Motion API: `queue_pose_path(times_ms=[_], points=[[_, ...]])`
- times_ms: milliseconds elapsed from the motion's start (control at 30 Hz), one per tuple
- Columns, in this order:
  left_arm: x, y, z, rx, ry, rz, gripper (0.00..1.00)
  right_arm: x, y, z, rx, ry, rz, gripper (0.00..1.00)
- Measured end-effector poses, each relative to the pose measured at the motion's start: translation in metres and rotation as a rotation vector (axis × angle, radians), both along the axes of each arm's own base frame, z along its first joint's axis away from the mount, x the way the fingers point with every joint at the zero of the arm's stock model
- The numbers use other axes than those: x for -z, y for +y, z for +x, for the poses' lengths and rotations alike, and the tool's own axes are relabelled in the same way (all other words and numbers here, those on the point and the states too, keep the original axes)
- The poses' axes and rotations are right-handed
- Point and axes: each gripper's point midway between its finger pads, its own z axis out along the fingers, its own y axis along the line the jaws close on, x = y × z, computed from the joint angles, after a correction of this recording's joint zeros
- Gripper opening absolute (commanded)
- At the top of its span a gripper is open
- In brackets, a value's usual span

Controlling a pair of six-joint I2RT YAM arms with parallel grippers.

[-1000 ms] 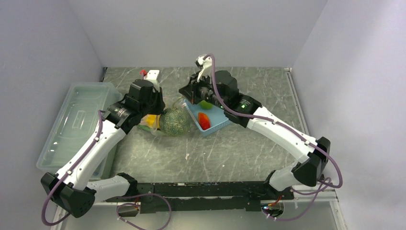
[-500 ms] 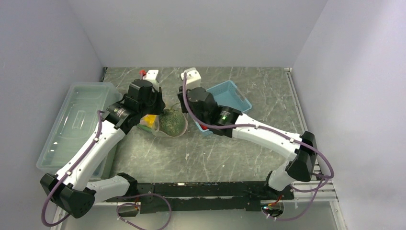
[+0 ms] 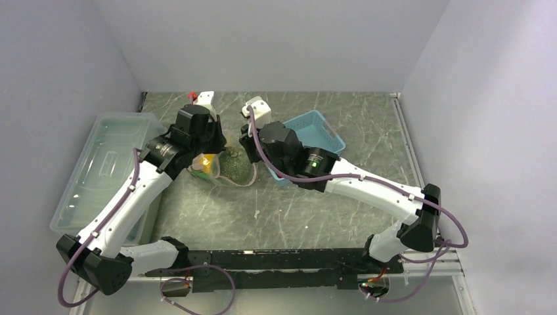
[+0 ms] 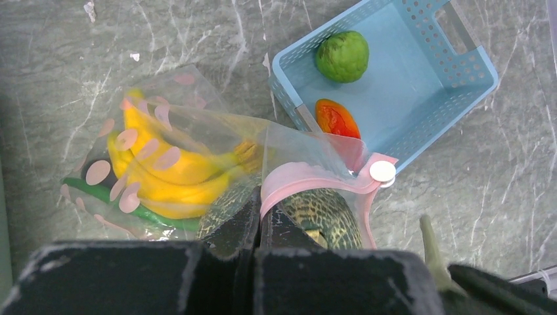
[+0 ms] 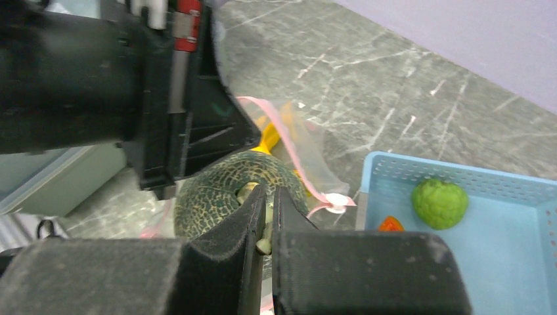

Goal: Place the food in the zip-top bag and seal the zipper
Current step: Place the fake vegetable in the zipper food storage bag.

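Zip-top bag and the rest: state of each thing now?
zip-top bag: open, holding banana and thin green vegetable
zipper: unsealed, pinched by left end effector
dark green round fruit: at bag mouth, gripped by right end effector
basket: upright, holds lime-green fruit and red-orange fruit

A robotics lab: plain walls (image 3: pixel 276 39) box in a marbled bench (image 3: pixel 315 203), left arm (image 3: pixel 128 200) and right arm (image 3: pixel 368 187) bolted at its near edge.

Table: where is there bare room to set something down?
Bare table runs along the near side, between the bag and the arm bases, and at the far right, between the blue basket and the wall. Crowded: from the clear bin to the basket.
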Motion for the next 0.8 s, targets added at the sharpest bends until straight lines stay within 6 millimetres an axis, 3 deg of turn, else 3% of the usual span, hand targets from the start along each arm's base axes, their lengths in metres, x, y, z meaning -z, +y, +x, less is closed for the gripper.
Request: queue_pose_path(times_ms=[167, 567, 800], points=[[0.001, -0.003, 0.001, -0.014, 0.014, -0.024, 0.00, -0.005, 0.010, -0.014, -0.079, 0.041, 0.034, 0.00], [0.003, -0.006, 0.001, -0.024, 0.029, -0.048, 0.00, 0.014, 0.036, -0.032, -0.153, 0.214, 0.125, 0.00], [0.004, -0.005, 0.000, -0.026, 0.036, -0.045, 0.00, 0.064, 0.038, -0.027, -0.099, 0.325, 0.151, 0.00]])
